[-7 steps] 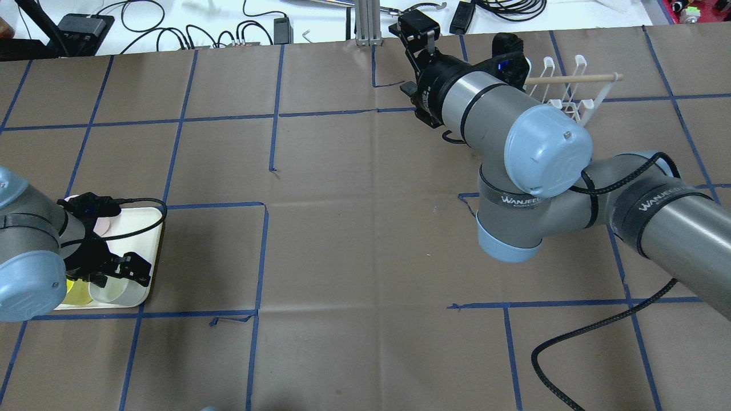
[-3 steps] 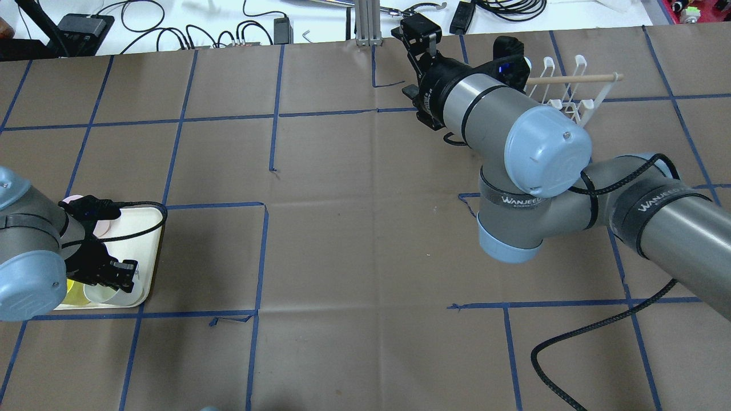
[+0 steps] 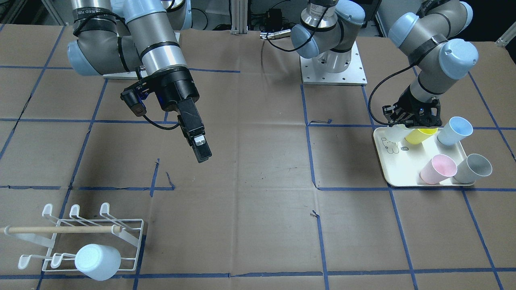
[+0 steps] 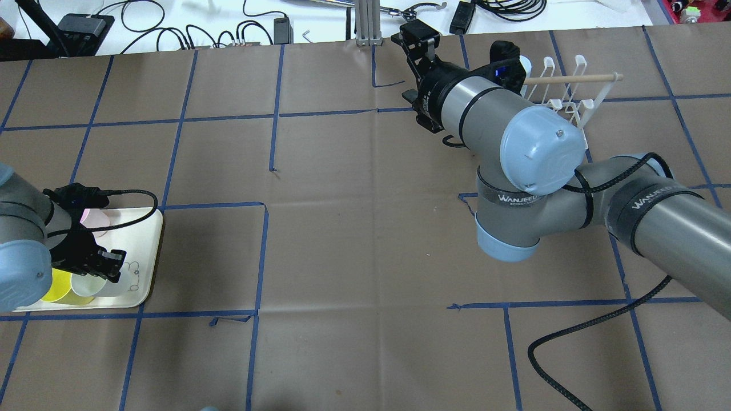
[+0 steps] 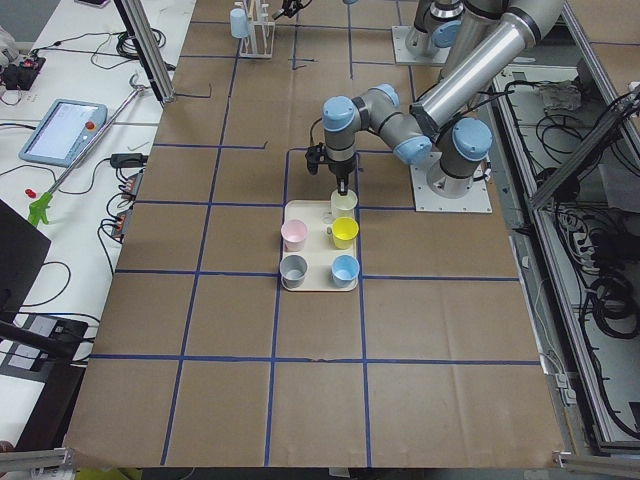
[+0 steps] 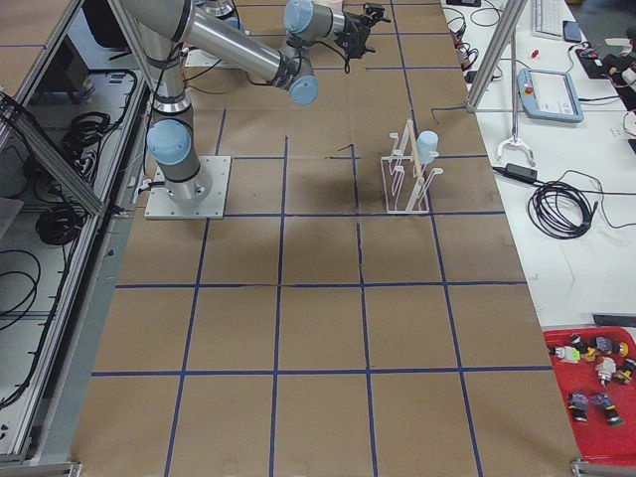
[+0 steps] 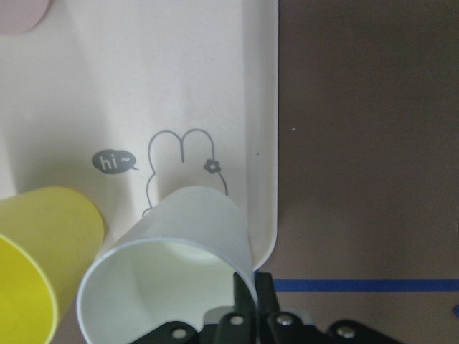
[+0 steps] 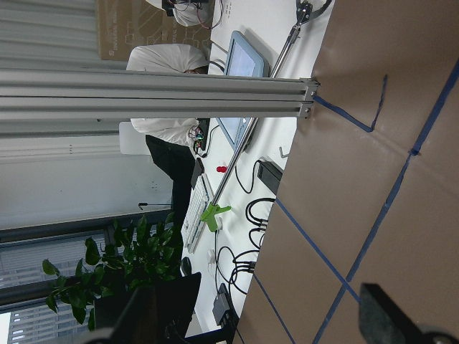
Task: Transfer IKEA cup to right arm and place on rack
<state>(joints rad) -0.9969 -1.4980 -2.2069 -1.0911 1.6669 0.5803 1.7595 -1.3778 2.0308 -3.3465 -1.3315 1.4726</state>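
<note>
Over the tray (image 3: 395,165), the left arm (image 3: 423,48) angles down, jaws pinching the white cup (image 7: 179,236).

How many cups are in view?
6. Four are on the tray: yellow cup, blue cup, pink cup, grey cup. The left gripper holds a white cup. One pale cup hangs on the rack.

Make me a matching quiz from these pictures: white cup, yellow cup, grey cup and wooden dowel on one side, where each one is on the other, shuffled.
Things:
1. white cup
2. yellow cup
3. grey cup
4. wooden dowel

Places:
A. across the rack
B. beside the pink cup, at a corner of the tray
C. rim at the left gripper
D. on the tray, next to the white cup

Pairs: 1-C, 2-D, 3-B, 4-A
</note>
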